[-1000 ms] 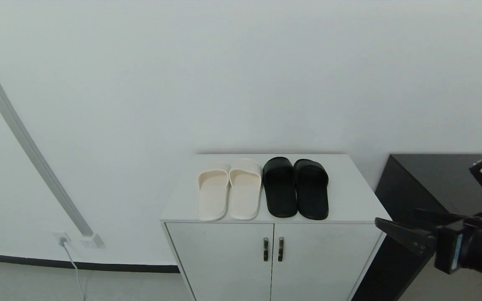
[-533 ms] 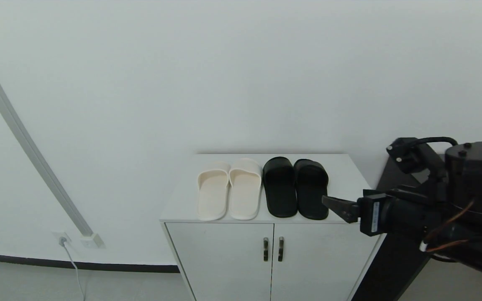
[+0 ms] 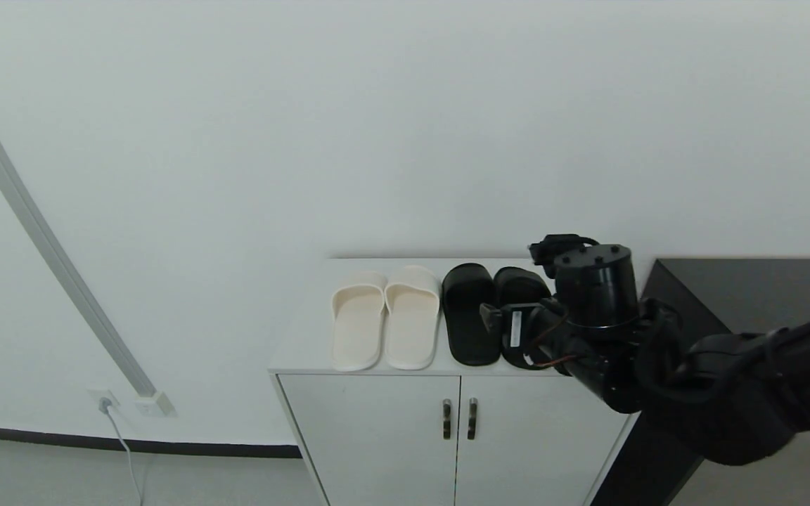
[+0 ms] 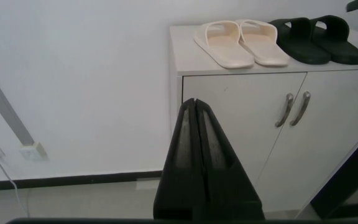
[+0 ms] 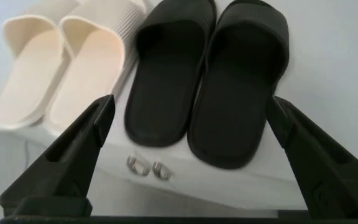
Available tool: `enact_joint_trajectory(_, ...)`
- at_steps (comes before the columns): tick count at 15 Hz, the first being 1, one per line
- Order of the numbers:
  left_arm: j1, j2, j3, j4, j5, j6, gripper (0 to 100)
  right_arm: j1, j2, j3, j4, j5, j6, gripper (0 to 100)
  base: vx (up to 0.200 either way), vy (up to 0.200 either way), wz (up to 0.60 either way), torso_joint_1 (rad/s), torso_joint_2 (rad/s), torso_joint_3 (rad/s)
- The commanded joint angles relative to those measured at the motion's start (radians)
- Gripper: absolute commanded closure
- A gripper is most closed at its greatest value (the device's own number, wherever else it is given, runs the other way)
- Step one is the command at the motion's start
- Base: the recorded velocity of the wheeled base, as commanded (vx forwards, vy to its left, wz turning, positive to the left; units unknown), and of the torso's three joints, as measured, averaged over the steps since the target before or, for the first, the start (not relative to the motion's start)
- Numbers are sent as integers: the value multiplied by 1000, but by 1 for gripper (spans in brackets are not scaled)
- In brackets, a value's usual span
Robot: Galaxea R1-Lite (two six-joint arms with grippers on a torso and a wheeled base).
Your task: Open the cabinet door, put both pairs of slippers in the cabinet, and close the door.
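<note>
While the left gripper (image 4: 195,101) hangs low in front of the white cabinet (image 3: 306,348) with its fingers pressed together, both cabinet doors (image 3: 377,439) stand shut. Over the cabinet top, the right gripper (image 5: 191,106) hovers, spread wide above the black slippers (image 3: 468,316). The cream slippers (image 3: 405,323) lie just beside them on the robot's left, with their toes toward the wall (image 3: 405,126).

Masked by the right arm (image 3: 595,295) near the front right corner of the cabinet top (image 3: 306,351): heel half of the outer black slipper (image 3: 517,284). Cropped at the lower edge below the handles (image 3: 472,419): cabinet doors (image 3: 377,436).
</note>
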Motion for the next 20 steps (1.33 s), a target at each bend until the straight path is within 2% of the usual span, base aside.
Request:
enact_joint_trajectory(1,1,1,0,0,0,0,100,1,152,-96,-18,-39,0,0,0,0,0,0,0,0)
enact_joint_trajectory(9,0,1,0,0,0,-2,100,-41,380,-351,-19,-121,-5,0,0,0,0,0,0,0)
enact_joint_trajectory(20,0,1,0,0,0,-2,100,-129,524,-577,10,-118,-28,0,0,0,0,0,0,0)
